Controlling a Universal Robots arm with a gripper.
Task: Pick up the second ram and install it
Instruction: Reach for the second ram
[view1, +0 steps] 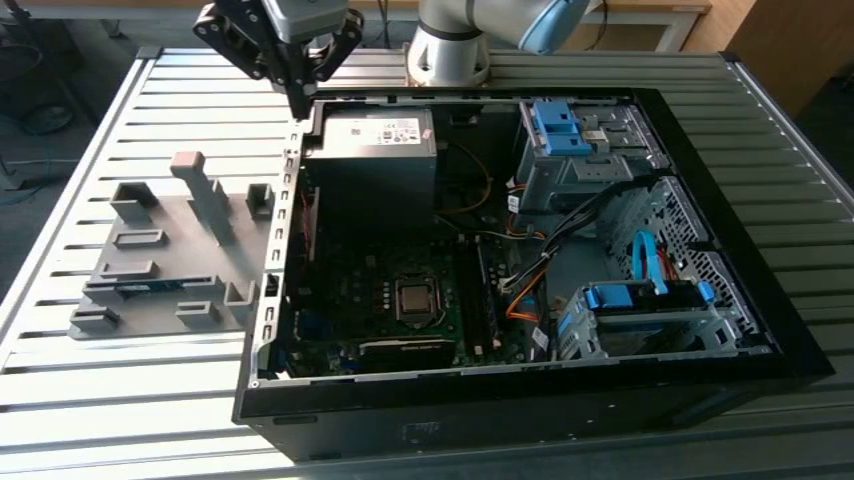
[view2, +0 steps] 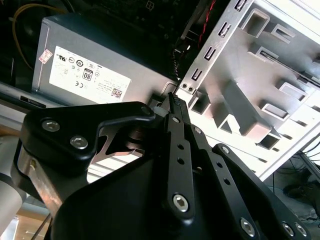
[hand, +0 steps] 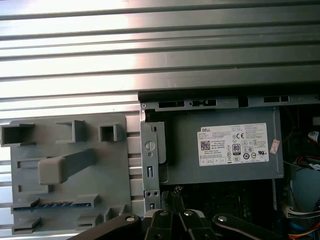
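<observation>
The second ram (view1: 142, 285) is a thin dark blue-green stick lying in a slot near the front of the grey holder tray (view1: 200, 215), on the exterior view's left. The first wrist view shows the ram (hand: 52, 205) along one edge of the tray (hand: 115, 165). My gripper (view1: 302, 106) hangs high over the back left corner of the open computer case (view1: 747, 300), well apart from the ram. Its fingers are shut with nothing between them; both wrist views show the tips (view2: 172, 98) (hand: 170, 193) pressed together. Long black slots (view1: 474, 290) run beside the processor socket on the motherboard.
A grey power supply (view1: 380, 135) (hand: 225, 145) fills the case's back corner just below the gripper. Drive cages with blue clips (view1: 567, 130) and loose cables stand on the exterior view's right. A tall post rises from the tray. A slatted metal table (view1: 80, 400) carries everything.
</observation>
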